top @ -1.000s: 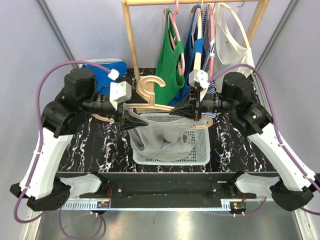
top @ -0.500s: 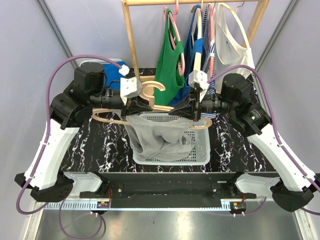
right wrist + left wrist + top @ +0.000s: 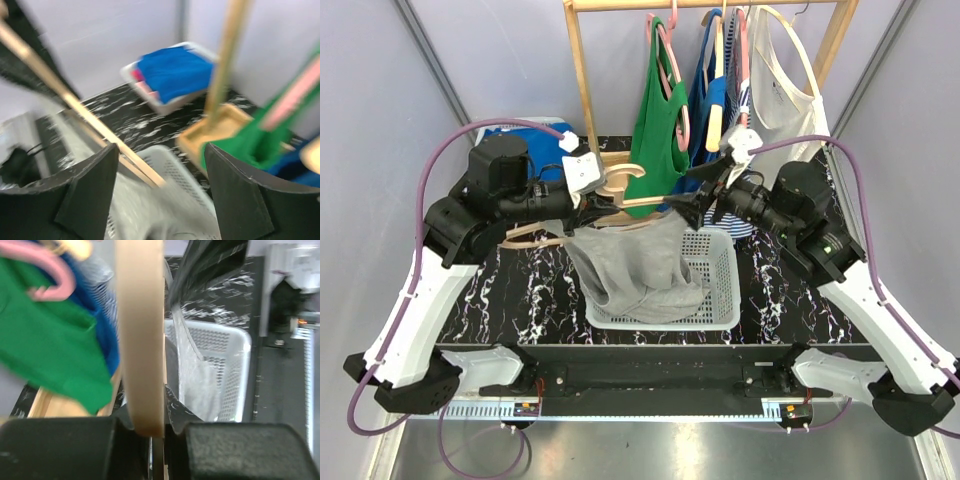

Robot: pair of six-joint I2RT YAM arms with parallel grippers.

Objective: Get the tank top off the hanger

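A wooden hanger (image 3: 632,204) is held level above the white basket (image 3: 720,300). My left gripper (image 3: 594,208) is shut on its left arm, and the left wrist view shows the wood (image 3: 140,340) pinched between the jaws of the left gripper (image 3: 150,424). The grey tank top (image 3: 632,262) hangs from the hanger, its lower part lying in the basket. To the right of the hanger's end, my right gripper (image 3: 692,196) stands open with nothing in it. In the right wrist view the right gripper (image 3: 161,150) frames the hanger's bar (image 3: 75,107) and the grey cloth (image 3: 125,202).
A wooden rack (image 3: 582,90) at the back carries a green top (image 3: 655,120), blue and striped tops (image 3: 705,95) and a white top (image 3: 780,90) on hangers. A bin with blue cloth (image 3: 532,135) sits at the back left.
The left gripper moved in and shut on the hanger's left arm. The right gripper let go of the hanger, opened and moved toward the back right. The tank top's right side sagged.
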